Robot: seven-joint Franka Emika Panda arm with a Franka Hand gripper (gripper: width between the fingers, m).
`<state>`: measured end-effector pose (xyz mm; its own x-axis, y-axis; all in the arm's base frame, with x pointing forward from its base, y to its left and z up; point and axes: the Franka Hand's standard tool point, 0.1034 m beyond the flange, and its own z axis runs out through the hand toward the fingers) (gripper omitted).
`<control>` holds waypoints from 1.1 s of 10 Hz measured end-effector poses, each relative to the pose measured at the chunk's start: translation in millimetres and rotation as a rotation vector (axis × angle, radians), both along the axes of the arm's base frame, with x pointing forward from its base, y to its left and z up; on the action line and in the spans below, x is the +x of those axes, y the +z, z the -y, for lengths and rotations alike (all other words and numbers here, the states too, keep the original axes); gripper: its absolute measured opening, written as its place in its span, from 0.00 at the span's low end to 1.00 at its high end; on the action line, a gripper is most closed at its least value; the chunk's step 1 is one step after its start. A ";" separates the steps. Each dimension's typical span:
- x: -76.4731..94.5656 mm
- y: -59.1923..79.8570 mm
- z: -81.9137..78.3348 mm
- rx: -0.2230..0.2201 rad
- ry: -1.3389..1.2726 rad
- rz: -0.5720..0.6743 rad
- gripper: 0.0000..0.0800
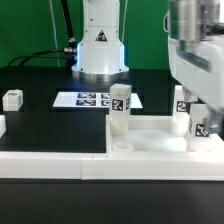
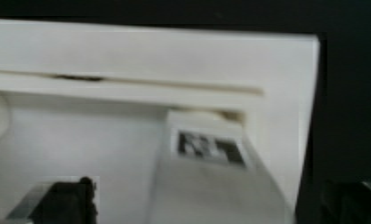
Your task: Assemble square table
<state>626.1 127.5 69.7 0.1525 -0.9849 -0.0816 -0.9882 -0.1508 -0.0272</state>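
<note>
**Inspector:** What is hidden or hard to read?

**Assessor:** In the exterior view the arm is a white blur cut off at one o'clock. In the wrist view the claw point(image 2: 217, 205) stands wide open and grips nothing. One dark finger point(image 2: 66, 200) is plain, the other only a dim shape at the frame edge. A tagged leg point(image 2: 208, 160) lies in the gap. Which leg it is cannot be told.

**Inspector:** Surface and room?

**Assessor:** A black tabletop point(image 1: 50, 125) with a green backdrop point(image 1: 35, 25) behind. The robot base point(image 1: 100, 45) is at twelve o'clock.

**Inspector:** The task's thing?

**Assessor:** The square panel point(image 1: 150, 140) lies flat at four o'clock, rim upward. The corner leg point(image 1: 121, 105) stands upright at its ten-o'clock corner; whether it is seated cannot be told. The second leg point(image 1: 182, 103) and third leg point(image 1: 201, 125) stand at three o'clock under the arm, partly masked. The loose leg point(image 1: 12, 98) sits well apart at nine o'clock.

**Inspector:** Anything else?

**Assessor:** The marker board point(image 1: 95, 100) lies flat at centre. The wall strip point(image 1: 45, 160) runs along seven o'clock.
</note>
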 end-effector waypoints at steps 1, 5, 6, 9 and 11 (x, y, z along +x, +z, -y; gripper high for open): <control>0.0 -0.1 0.3 -0.002 0.088 0.008 0.80; -3.5 -3.0 4.7 -0.036 0.493 0.025 0.81; -2.6 -4.3 10.3 -0.048 0.655 0.047 0.81; 0.2 -4.9 12.5 -0.093 1.052 0.050 0.81; 0.6 -5.1 15.7 -0.096 1.160 0.052 0.81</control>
